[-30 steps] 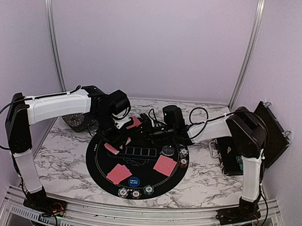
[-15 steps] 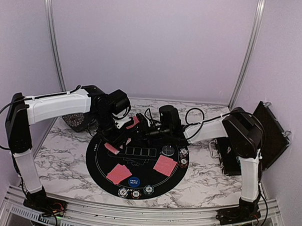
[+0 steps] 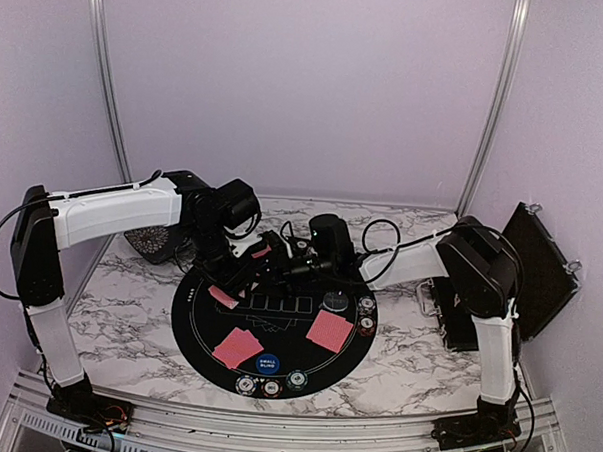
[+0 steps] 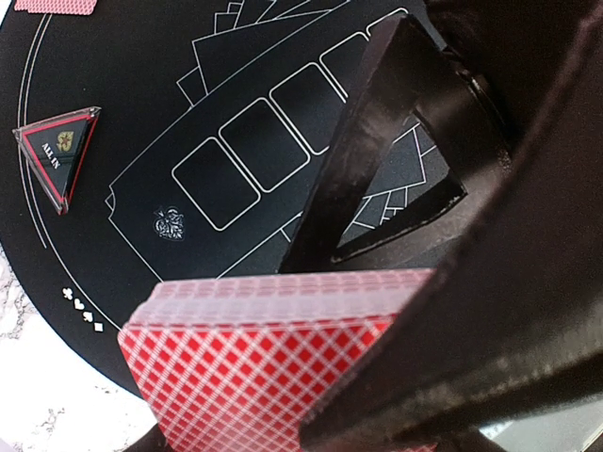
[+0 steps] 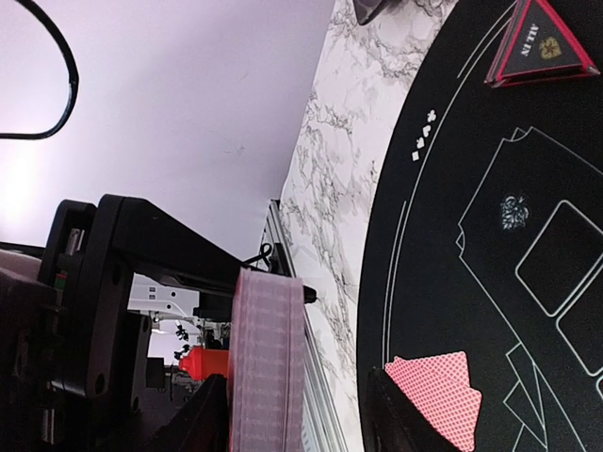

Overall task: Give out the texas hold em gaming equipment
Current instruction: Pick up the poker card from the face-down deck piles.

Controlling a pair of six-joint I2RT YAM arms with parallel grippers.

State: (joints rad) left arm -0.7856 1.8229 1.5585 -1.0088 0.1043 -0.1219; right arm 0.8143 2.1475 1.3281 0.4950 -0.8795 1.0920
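Observation:
My left gripper (image 3: 250, 251) is shut on a deck of red-backed playing cards (image 3: 265, 246), held above the far part of the round black mat (image 3: 195, 321). The deck (image 4: 245, 367) fills the bottom of the left wrist view. My right gripper (image 3: 279, 266) has reached in from the right and stands open around the deck (image 5: 267, 358); one finger (image 5: 193, 424) is beside it, the other (image 5: 405, 419) well apart. Dealt cards (image 3: 238, 345) (image 3: 329, 330) (image 3: 223, 296) lie on the mat. A black triangular marker (image 4: 61, 151) sits near the mat's edge.
Poker chips (image 3: 270, 388) sit at the mat's near edge, with others (image 3: 366, 315) and a dark button (image 3: 335, 301) on its right. A blue button (image 3: 266, 363) lies near the front. The open black chip case (image 3: 470, 318) stands at the right; a dark object (image 3: 148, 245) sits back left.
My right gripper has slid left across the mat until its fingers straddle the deck held by the left gripper, and its jaws have narrowed a little. The left arm has stayed still.

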